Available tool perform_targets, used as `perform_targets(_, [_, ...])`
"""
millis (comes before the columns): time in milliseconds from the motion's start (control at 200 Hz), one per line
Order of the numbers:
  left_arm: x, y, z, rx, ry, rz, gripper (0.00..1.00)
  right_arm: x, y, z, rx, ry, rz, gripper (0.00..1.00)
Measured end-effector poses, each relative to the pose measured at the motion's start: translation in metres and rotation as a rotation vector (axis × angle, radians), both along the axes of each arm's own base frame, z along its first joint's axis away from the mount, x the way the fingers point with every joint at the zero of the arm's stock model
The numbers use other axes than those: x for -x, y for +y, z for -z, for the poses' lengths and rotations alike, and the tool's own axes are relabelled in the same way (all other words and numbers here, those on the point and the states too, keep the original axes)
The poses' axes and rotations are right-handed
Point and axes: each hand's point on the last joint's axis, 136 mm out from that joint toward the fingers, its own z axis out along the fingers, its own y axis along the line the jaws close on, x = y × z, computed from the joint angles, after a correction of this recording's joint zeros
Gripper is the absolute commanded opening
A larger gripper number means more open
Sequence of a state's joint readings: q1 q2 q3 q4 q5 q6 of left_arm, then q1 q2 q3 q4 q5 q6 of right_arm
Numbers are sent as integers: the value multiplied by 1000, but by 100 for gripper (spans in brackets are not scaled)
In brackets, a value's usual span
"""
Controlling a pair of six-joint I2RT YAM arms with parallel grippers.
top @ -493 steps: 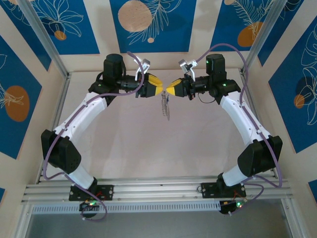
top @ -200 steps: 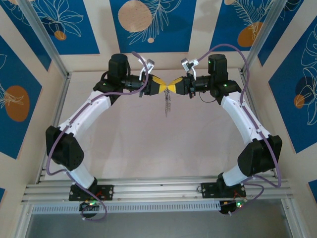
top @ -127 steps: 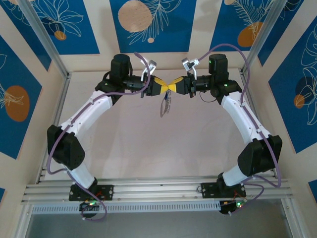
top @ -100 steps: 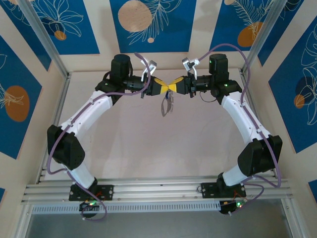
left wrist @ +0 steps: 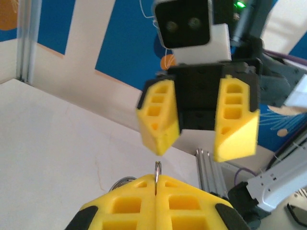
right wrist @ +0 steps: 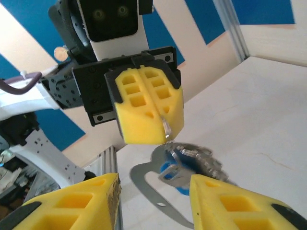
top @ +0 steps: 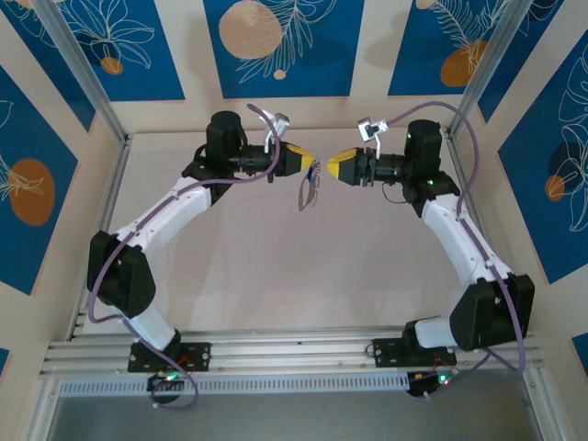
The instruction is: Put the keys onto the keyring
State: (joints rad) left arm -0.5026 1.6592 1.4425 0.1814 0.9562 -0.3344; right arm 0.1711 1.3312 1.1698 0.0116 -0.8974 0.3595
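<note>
My left gripper is shut on a thin metal ring that pokes up between its yellow fingers. Below it hangs the bunch: the grey keyring loop, a pale toothed strip, and the key with its blue head. The bunch is blurred. My right gripper faces the left one a short way to the right, open and holding nothing. In the right wrist view its yellow fingers stand wide apart on either side of the hanging bunch, not touching it.
Both arms reach to the back of the pale table, grippers tip to tip above it. The rear wall with blue panels and metal frame posts stand close behind. The metal rail runs along the near edge.
My right gripper has opened and drawn back to the right, away from the left gripper. The left gripper has shut, and the bunch now hangs from it alone, swinging slightly.
</note>
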Motion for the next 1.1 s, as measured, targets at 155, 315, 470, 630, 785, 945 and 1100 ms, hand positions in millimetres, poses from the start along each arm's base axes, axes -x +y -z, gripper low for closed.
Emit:
perform_targets(155, [-4, 3, -8, 49, 8, -51, 0, 4, 0, 12, 4, -36, 178, 48])
perform_targets(315, [-2, 7, -22, 106, 11, -77, 0, 7, 6, 38, 30, -58, 309, 49])
perform_targets(470, [2, 8, -35, 144, 3, -75, 0, -5, 5, 40, 43, -92, 406, 50])
perform_targets(630, [4, 7, -41, 162, -3, -74, 0, -7, 7, 34, 45, -141, 438, 51])
perform_targets(785, [4, 6, -41, 164, 1, -78, 0, -4, 14, 30, 47, -176, 431, 51])
perform_targets(945, [4, 6, -42, 166, 2, -80, 0, -1, 20, 25, 47, -208, 422, 51])
perform_targets(1100, [5, 5, -42, 167, 1, -77, 0, -2, 22, 12, 34, -249, 434, 51])
